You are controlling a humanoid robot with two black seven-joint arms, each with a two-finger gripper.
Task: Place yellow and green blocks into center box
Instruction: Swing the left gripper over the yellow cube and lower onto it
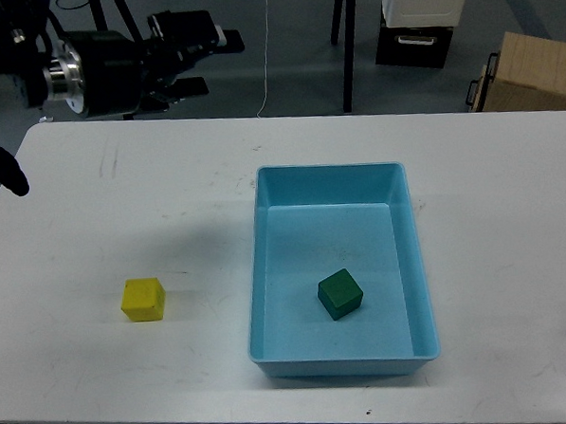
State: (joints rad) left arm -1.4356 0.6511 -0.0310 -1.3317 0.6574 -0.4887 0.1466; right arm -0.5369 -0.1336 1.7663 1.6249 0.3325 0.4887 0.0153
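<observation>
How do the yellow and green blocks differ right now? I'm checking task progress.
The green block lies inside the blue tray; the yellow block sits on the white table, left of the tray. The green block is turned more askew. Both are small plain cubes of similar size.

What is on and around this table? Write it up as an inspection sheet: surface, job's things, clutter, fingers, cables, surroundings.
Surface: white table, faint scuff marks near its far left part.
Job's things: green block lies inside the light blue tray, near its middle; yellow block sits on the table to the left of the tray, apart from it.
Clutter: nothing seen on the table.
Grippers: left gripper is raised beyond the table's far left edge, fingers spread, holding nothing; right gripper not in view.
Cables: a thin white cable hangs behind the table.
Surroundings: grey floor, black stand legs, white-and-black crate, brown cardboard box at far right.
</observation>
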